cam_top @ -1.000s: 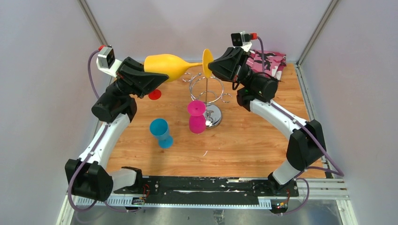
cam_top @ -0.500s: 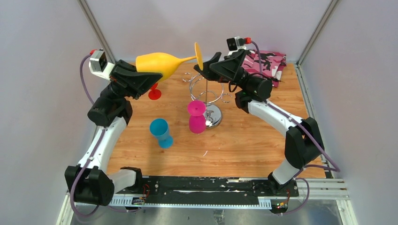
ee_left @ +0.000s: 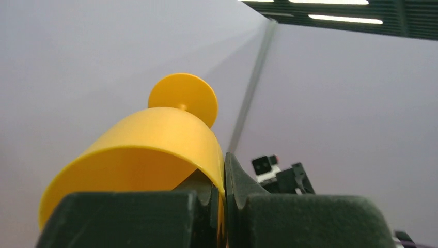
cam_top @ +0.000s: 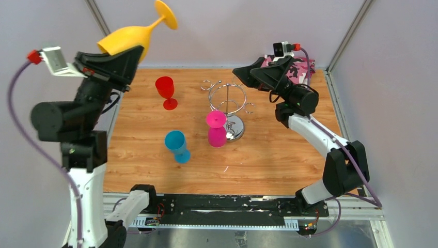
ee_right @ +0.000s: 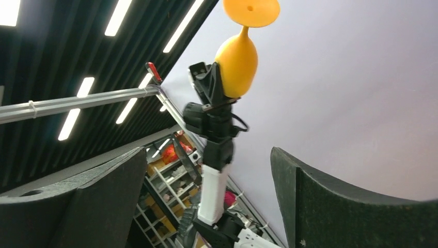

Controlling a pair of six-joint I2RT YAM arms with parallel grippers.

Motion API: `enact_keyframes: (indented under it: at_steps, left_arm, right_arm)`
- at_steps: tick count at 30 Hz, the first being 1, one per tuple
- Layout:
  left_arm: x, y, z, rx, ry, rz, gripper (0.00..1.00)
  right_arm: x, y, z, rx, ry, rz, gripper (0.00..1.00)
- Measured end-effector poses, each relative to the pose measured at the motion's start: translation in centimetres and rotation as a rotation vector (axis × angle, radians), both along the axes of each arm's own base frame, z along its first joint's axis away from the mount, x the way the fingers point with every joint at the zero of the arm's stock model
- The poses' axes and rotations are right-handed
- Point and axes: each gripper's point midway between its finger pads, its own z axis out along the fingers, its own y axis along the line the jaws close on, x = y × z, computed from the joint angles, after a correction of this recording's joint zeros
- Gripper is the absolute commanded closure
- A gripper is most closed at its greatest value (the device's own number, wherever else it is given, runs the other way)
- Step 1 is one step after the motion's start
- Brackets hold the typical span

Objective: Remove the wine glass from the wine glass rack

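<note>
Wooden table [cam_top: 279,155]: wine glass rack [cam_top: 237,126], red glass [cam_top: 166,92], blue glass [cam_top: 176,145], pink glass [cam_top: 216,130], cloth [cam_top: 300,69].

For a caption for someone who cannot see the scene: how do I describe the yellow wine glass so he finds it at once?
From the wooden table, follow the left arm up to the left gripper. It is shut on the yellow wine glass, foot pointing up. Only this glass is in a gripper; the red glass and blue glass stand on the table, and the pink glass hangs upside down from the rack.
</note>
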Motion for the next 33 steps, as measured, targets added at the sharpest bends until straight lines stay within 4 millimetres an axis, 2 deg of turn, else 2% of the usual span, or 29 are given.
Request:
enact_keyframes:
  at_steps: [5, 6, 9, 11, 16, 19, 21, 23, 29, 33]
  left_arm:
    - [-0.6, 5.1, 2.5, 0.057, 0.117, 0.382, 1.00]
    - [-0.4, 6.0, 2.4, 0.073, 0.147, 0.437, 1.00]
    - [1.9, 8.6, -0.1, 0.153, 0.316, 0.598, 1.00]
    - [4.8, 10.4, -3.9, 0.226, 0.477, 0.699, 1.00]
    - [9.8, 13.0, -16.3, 0.475, 0.900, 0.808, 1.00]
    - [11.0, 13.3, -23.9, 0.626, 1.134, 0.776, 1.00]
    - [10.9, 13.3, -27.2, 0.688, 1.240, 0.744, 1.00]
    - [10.6, 13.1, -28.6, 0.713, 1.286, 0.722, 1.00]
    - [11.2, 11.5, -29.7, 0.694, 1.276, 0.627, 1.00]
    - [12.2, 10.0, -32.8, 0.690, 1.311, 0.530, 1.00]
  right_arm:
    - [-0.5, -1.6, 0.6, -0.037, -0.059, -0.056, 0.05]
    - [-0.6, -1.8, 0.6, -0.054, -0.068, -0.070, 0.05]
    - [-0.6, -2.0, 0.3, -0.142, -0.087, -0.131, 0.05]
    - [-0.6, -1.9, -0.2, -0.216, -0.100, -0.186, 0.04]
    - [-0.6, -2.4, -0.7, -0.419, -0.136, -0.367, 0.03]
    - [-1.3, -3.3, -0.4, -0.500, -0.178, -0.465, 0.03]
    - [-1.6, -3.7, -0.6, -0.535, -0.193, -0.499, 0.03]
    - [-1.5, -3.8, -1.3, -0.572, -0.193, -0.519, 0.03]
    - [0.3, -3.5, -4.4, -0.666, -0.125, -0.513, 0.03]
    - [1.0, -3.5, -5.7, -0.706, -0.093, -0.511, 0.03]
